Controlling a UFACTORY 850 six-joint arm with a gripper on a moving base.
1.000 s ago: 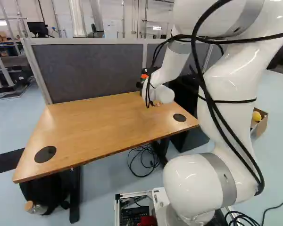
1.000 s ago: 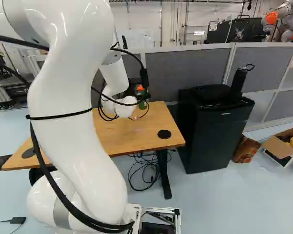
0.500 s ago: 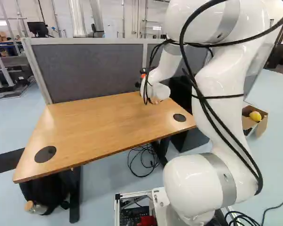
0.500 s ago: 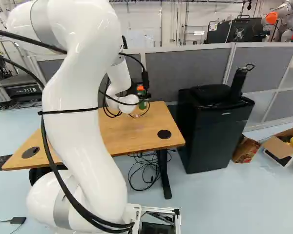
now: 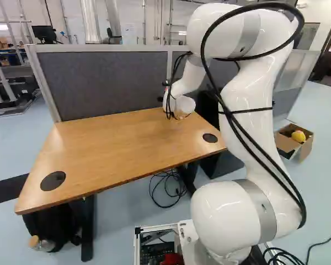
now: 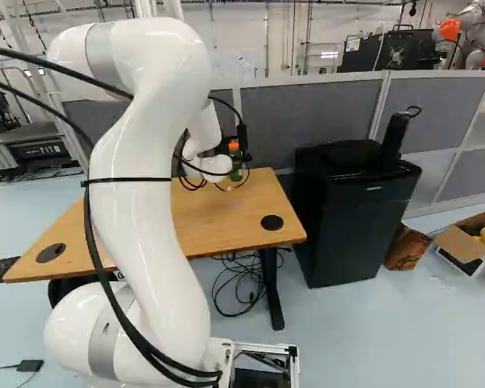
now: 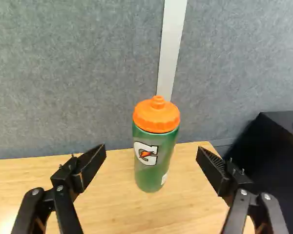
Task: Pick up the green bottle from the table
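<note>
Currently, hand (image 5: 161, 99) is spread wide; green bottle (image 7: 154, 170) with orange cap (image 7: 156, 117) stands upright ahead on wooden surface (image 7: 110, 195), grey partition (image 7: 78, 73) behind.

**Two views from behind the arm (image 5: 220, 215), one from its wrist**

I look from behind the arm in both base views, one to its left, one to its right, ahead and a little down. They share the table (image 5: 116, 143), the grey partition (image 5: 105, 83) beyond and the black cabinet (image 6: 339, 234) — the right one shows more of that. My wrist view sits much nearer, facing the partition and tilted slightly down, with the green bottle (image 7: 155, 168) close ahead, and shares the table's far part and the cabinet's edge.
</note>
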